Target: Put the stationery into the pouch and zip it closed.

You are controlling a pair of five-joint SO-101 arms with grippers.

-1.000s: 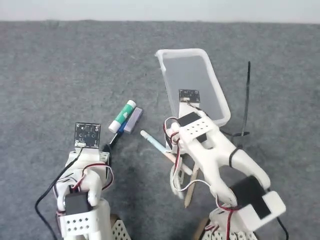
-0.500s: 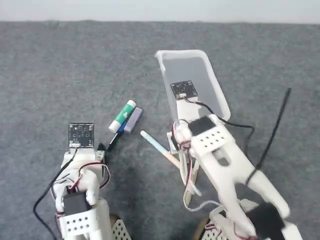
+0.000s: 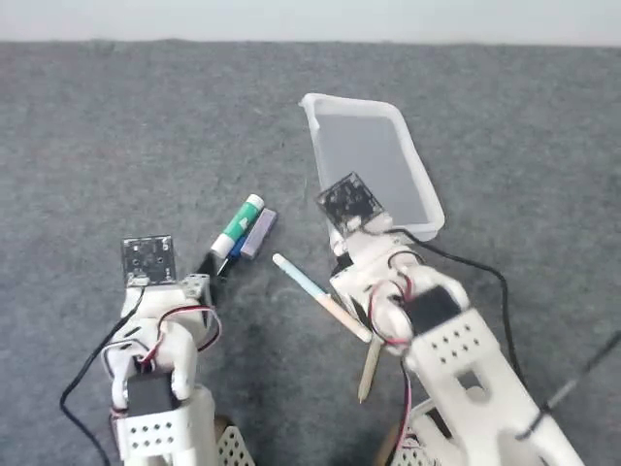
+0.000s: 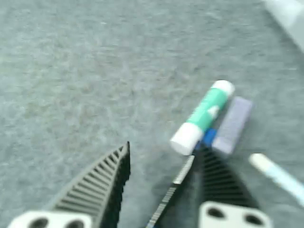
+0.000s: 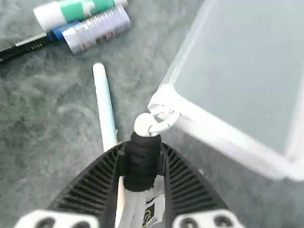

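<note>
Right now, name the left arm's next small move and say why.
Probably close the left gripper on the black pen: it lies between the open jaws, outside the pouch, whose zipper pull the right gripper holds.

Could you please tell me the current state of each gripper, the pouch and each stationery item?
left gripper, open, astride the black pen
right gripper, shut on the zipper pull
pouch, lying flat, looks empty; zip open or closed unclear
glue stick, capped, outside the pouch
eraser, lying against the glue stick
black pen, lying ungripped
light blue pen, outside the pouch
pencil, lying partly under the right arm
</note>
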